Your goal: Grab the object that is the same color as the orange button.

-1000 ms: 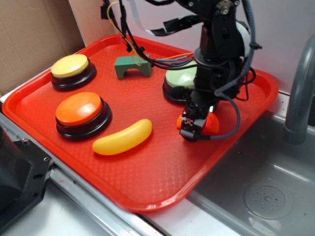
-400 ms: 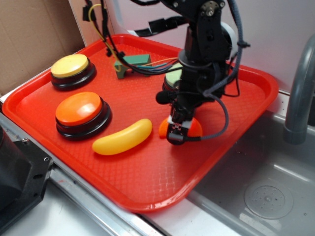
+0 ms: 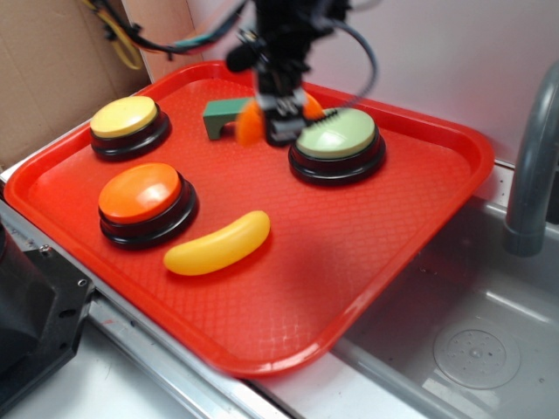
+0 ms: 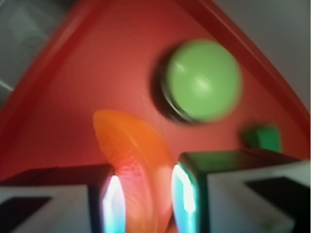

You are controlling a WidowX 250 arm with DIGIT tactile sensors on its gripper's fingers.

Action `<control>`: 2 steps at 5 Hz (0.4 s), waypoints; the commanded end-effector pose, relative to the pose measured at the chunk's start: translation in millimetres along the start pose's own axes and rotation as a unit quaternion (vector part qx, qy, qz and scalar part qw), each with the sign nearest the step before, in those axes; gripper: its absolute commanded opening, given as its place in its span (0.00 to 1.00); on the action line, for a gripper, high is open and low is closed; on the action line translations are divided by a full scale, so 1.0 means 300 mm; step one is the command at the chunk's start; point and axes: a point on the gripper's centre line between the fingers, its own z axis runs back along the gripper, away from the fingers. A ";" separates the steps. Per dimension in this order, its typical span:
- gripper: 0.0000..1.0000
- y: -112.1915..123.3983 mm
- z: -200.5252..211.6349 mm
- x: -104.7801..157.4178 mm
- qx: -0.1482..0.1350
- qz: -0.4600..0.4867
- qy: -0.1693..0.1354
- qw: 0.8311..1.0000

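Wrist: gripper pinching orange segment.

Glossy orange plastic segment, seemingly ridged, textured red plastic tray, smooth yellow banana

Tray: big red plastic tray.
On it: yellow toy banana at 6 o'clock, orange round button at 9, yellow round button at 10, green arch block at 12, pale green round button at 1.

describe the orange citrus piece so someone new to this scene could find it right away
Start at the red tray and go to its back, where the gripper hangs beside the pale green button. The orange citrus segment is clamped between its fingers, off the tray. It is the only ridged orange crescent; the banana is yellow and longer.
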 end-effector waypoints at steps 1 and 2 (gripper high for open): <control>0.00 0.123 0.280 -0.159 0.006 0.231 -0.025 0.973; 0.00 0.171 0.309 -0.202 0.001 0.290 -0.023 0.957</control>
